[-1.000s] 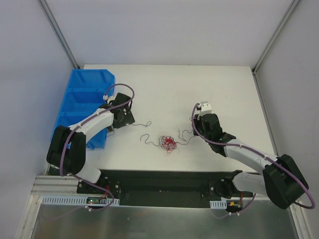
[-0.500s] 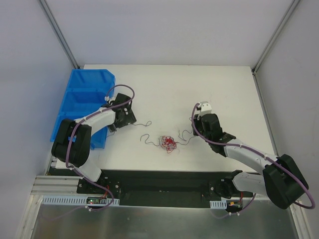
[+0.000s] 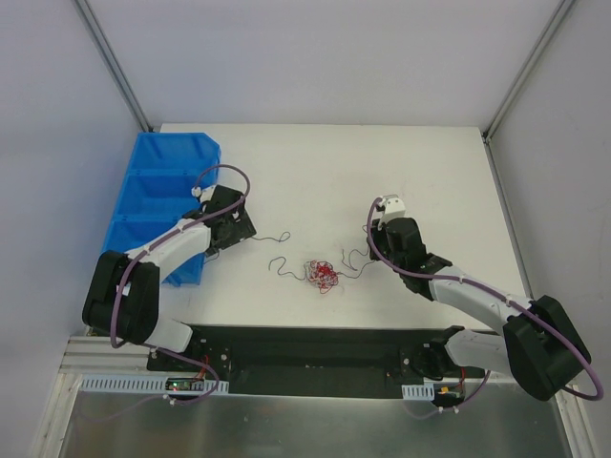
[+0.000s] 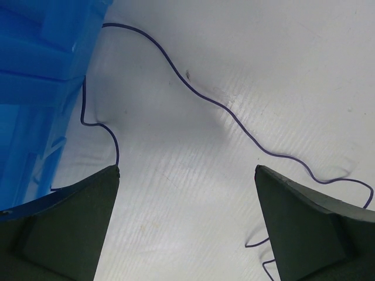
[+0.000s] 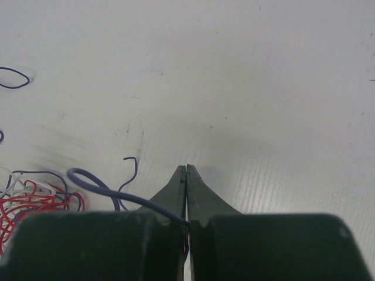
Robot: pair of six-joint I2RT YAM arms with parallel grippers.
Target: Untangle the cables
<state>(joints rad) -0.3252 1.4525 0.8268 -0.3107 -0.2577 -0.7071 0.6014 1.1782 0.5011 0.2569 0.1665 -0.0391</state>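
The cables form a small clump (image 3: 323, 275) of red, dark and pale wires on the white table, between the arms; its edge shows at the lower left of the right wrist view (image 5: 29, 196). My right gripper (image 3: 380, 250) (image 5: 186, 167) is shut low over the table, right of the clump. It pinches a dark wire (image 5: 99, 181) that loops back to the clump. My left gripper (image 3: 229, 229) (image 4: 187, 170) is open and empty above a loose dark purple wire (image 4: 234, 114). That wire lies on the table beside the bin.
A blue bin (image 3: 162, 191) with compartments stands at the table's left edge, touching distance from my left gripper; its wall fills the left of the left wrist view (image 4: 35, 70). Another loose dark wire (image 3: 280, 263) lies left of the clump.
The left arm's elbow has swung and its gripper has shifted slightly toward the blue bin. The right arm and the clump have not moved.
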